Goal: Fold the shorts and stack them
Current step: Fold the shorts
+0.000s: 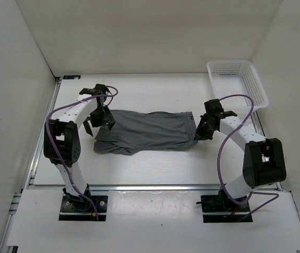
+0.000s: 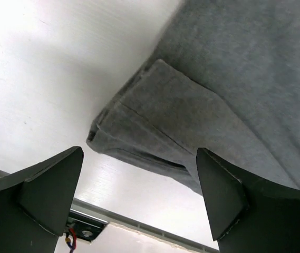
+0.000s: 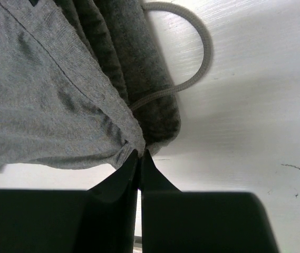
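The grey shorts lie spread flat across the middle of the table, leg hems to the left and waistband to the right. My left gripper hovers over the left end, open and empty. In the left wrist view its fingers straddle bare table just off the folded hem corner of the shorts. My right gripper is at the waistband end. In the right wrist view it is shut, its tips pinching the edge of the shorts beside a looping drawstring.
A white mesh basket stands at the back right corner. White walls enclose the table on the left, back and right. A metal rail runs along the table's near edge.
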Robot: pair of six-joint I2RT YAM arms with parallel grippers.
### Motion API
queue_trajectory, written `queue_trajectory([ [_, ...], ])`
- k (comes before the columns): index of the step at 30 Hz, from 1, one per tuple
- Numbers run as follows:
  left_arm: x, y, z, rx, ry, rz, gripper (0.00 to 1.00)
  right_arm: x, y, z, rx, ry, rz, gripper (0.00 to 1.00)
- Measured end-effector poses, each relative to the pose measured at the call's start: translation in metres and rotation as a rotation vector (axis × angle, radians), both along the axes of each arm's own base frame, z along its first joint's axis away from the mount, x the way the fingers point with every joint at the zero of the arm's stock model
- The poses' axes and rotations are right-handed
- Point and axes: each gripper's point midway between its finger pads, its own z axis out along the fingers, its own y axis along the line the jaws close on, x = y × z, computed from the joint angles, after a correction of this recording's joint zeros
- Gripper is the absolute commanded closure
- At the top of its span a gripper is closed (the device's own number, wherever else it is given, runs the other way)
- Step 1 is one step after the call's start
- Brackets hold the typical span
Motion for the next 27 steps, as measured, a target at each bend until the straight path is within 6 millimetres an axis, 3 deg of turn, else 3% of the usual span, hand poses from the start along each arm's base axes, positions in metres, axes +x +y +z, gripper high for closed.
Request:
queue_trajectory([
  [4, -0.002, 0.007, -0.014, -0.007, 0.029, 0.014, 0.05, 0.000, 0.000, 0.000, 0.001, -0.001, 0.000, 1.00],
  [10, -0.004, 0.010, -0.038, -0.048, 0.089, 0.017, 0.53, 0.000, 0.000, 0.000, -0.002, 0.000, -0.001, 1.00],
  [13, -0.004, 0.007, -0.038, -0.068, 0.089, 0.005, 0.89, 0.000, 0.000, 0.000, -0.002, 0.000, -0.002, 1.00],
  [21, -0.004, 0.005, -0.030, -0.077, 0.081, -0.015, 0.89, 0.000, -0.002, 0.001, -0.007, -0.003, -0.011, 1.00],
  [27, -0.014, 0.004, 0.003, -0.101, -0.008, -0.032, 0.89, 0.003, -0.005, 0.015, -0.016, -0.054, -0.028, 1.00],
])
